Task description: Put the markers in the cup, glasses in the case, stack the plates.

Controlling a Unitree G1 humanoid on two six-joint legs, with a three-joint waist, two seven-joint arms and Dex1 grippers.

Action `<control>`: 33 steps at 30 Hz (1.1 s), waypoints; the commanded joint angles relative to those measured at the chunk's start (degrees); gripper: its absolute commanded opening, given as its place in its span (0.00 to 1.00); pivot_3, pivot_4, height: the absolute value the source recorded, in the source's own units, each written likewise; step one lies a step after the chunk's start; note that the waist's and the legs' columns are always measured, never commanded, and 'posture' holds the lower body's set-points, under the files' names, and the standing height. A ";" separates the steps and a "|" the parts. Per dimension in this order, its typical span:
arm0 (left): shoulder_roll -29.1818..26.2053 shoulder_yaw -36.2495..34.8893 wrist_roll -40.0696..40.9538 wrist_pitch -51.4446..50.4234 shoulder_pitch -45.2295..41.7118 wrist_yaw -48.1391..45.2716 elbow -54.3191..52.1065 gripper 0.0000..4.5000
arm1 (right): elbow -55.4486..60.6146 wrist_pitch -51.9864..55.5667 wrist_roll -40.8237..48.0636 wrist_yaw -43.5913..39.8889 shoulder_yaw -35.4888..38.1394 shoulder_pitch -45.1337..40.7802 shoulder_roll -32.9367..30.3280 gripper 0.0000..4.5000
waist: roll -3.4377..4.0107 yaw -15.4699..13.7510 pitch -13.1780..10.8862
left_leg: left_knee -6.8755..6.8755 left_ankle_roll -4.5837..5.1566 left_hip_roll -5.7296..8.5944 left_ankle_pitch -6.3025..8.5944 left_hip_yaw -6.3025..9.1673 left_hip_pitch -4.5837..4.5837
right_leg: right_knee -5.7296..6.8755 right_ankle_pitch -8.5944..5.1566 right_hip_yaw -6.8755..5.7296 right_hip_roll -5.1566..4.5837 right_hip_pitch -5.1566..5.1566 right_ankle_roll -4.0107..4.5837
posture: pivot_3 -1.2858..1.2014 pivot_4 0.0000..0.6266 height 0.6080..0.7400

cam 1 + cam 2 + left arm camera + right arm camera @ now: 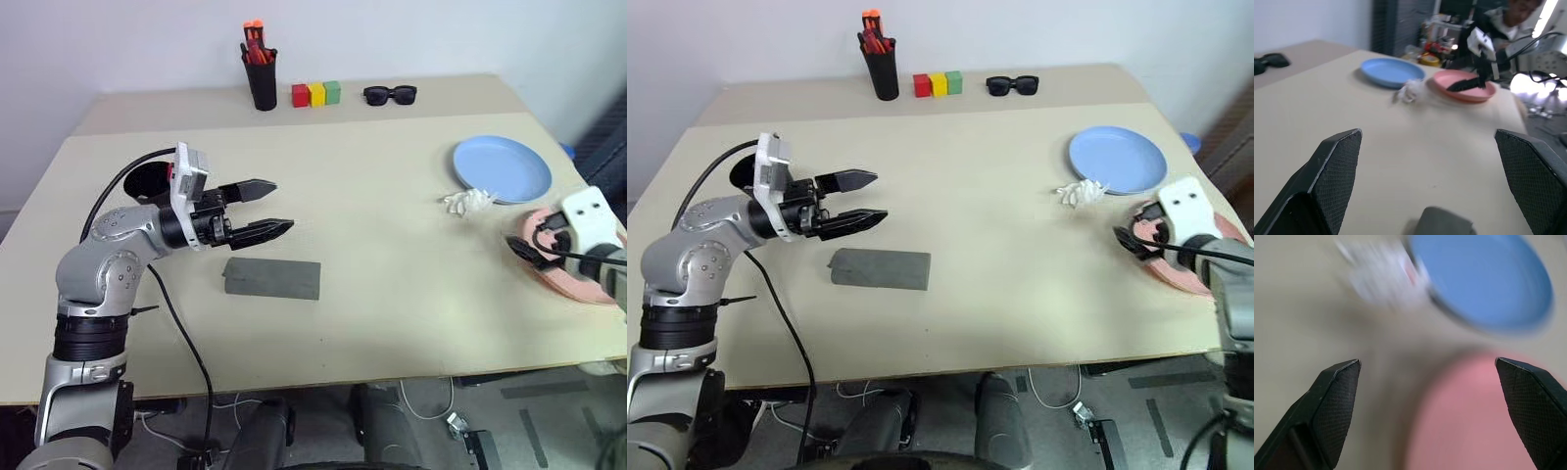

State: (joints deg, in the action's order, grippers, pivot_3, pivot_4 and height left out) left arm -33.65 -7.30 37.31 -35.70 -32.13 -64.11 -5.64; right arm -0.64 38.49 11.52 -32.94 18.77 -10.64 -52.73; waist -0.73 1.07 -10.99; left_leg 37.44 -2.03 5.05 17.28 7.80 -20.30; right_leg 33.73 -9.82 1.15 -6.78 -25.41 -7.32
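Two plates on the table's right side: the blue plate (502, 167) lies flat and bare, the pink plate (573, 269) sits just nearer the table edge, the two side by side, not stacked. One crumpled white wad (467, 202) rests against the blue plate's near-left rim. Right gripper (524, 248) hangs at the pink plate's left rim, jaws spread wide, nothing between them; in its wrist view the fingers (1334, 404) frame pink below and blue beyond.

Over to the left: left gripper (266, 208) is up off the table, pointing sideways toward the plates, jaws wide apart and empty. Right below it lies one grey case (272, 278), lid shut, flat on the table. One black cup (149, 181) peeks out behind the left arm; its contents cannot be made out.

Back edge: one black holder (261, 78) packed with orange-tipped markers, three blocks (316, 94) in a row, red, yellow, green, and one pair of sunglasses (390, 94).
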 commanded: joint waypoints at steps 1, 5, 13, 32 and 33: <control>-0.55 0.61 -0.78 3.11 -1.21 -1.43 1.10 0.99 | 2.48 5.01 0.70 0.76 3.17 1.70 -0.69 1.00 | 0.05 0.10 0.03 | 0.00 0.00 -0.01 0.00 -0.02 0.04 | 0.00 0.01 0.02 0.01 0.03 0.01 | 0.52 0.24 1.00; -0.09 1.80 -0.78 2.77 -2.34 -1.13 2.16 0.99 | 3.71 7.75 2.22 -0.03 2.99 3.30 0.77 1.00 | 0.05 -0.24 0.03 | 0.09 0.01 -0.01 0.00 -0.04 0.02 | 0.02 0.04 0.06 0.02 0.05 -0.04 | 0.52 0.24 1.00; -0.21 2.47 0.27 1.54 -1.66 0.74 -0.66 1.00 | -0.95 7.64 0.70 1.55 1.49 2.91 1.15 0.22 | 0.02 -0.46 0.01 | 0.46 0.16 0.02 0.09 -0.02 -0.13 | -0.09 0.14 0.06 0.00 0.15 -0.21 | 0.52 0.24 1.00; 3.49 -0.49 -2.93 9.59 -3.33 9.42 3.48 1.00 | -27.48 -18.94 -8.11 6.60 -8.69 -29.43 4.16 0.01 | 0.04 0.04 -0.03 | 0.50 0.16 0.01 0.09 -0.07 -0.07 | -0.15 0.20 0.08 0.03 0.21 -0.22 | 0.52 0.24 1.00; 3.58 -0.43 -3.00 9.96 -2.88 9.53 3.19 1.00 | -30.71 -21.31 -8.93 6.01 -10.03 -31.80 4.80 0.01 | 0.04 -0.02 -0.03 | 0.49 0.16 0.02 0.09 -0.08 -0.08 | -0.18 0.21 0.09 0.03 0.21 -0.23 | 0.52 0.24 1.00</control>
State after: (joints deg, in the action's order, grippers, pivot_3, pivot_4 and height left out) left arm -30.00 -6.17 34.88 -27.71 -34.93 -54.99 -1.49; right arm -27.98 21.53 4.49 -26.21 10.18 -40.59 -48.15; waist -0.69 1.05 -11.02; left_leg 37.92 -1.87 5.07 17.37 7.73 -20.39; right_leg 33.50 -9.60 1.24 -6.75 -25.20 -7.55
